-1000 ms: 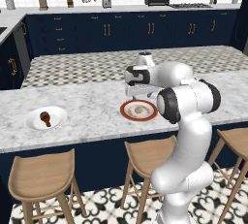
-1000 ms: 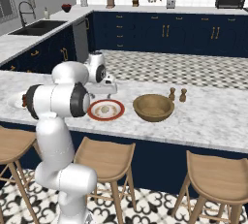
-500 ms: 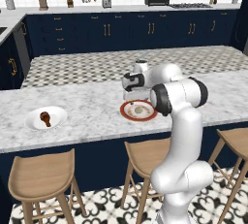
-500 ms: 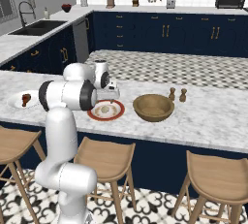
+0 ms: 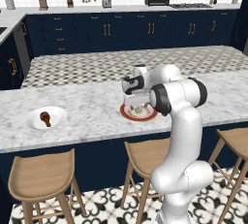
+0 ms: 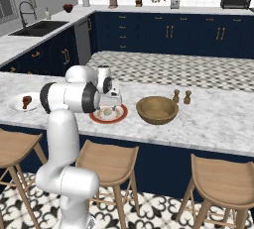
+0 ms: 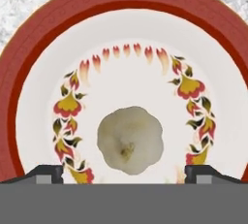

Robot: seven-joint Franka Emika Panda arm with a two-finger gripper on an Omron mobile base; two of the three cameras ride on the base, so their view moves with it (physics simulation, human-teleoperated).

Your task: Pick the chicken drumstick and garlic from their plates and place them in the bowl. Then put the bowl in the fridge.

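The garlic [image 7: 130, 139] lies in the middle of the cream plate with the red-orange rim [image 7: 126, 0] on the marble island. My gripper [image 7: 125, 172] hangs open just above it, one fingertip on either side of the bulb and clear of it. From the base views the gripper [image 5: 134, 104] [image 6: 109, 106] points down over the garlic [image 5: 139, 109] [image 6: 106, 111]. The chicken drumstick [image 5: 45, 118] [image 6: 27, 101] rests on the white plate [image 5: 58, 116] far to the left. The wooden bowl [image 6: 157, 109] stands empty right of the red-rimmed plate [image 6: 119, 115]. The fridge is out of view.
Two small shakers [image 6: 176, 95] [image 6: 187, 97] stand behind the bowl. Wooden stools [image 5: 41, 174] [image 6: 110, 162] line the island's near edge. A sink [image 6: 37, 27] sits on the back left counter.
The hand has come down and a little left over the red-rimmed plate, close above the garlic. The jaws have stayed open; nothing was taken hold of.
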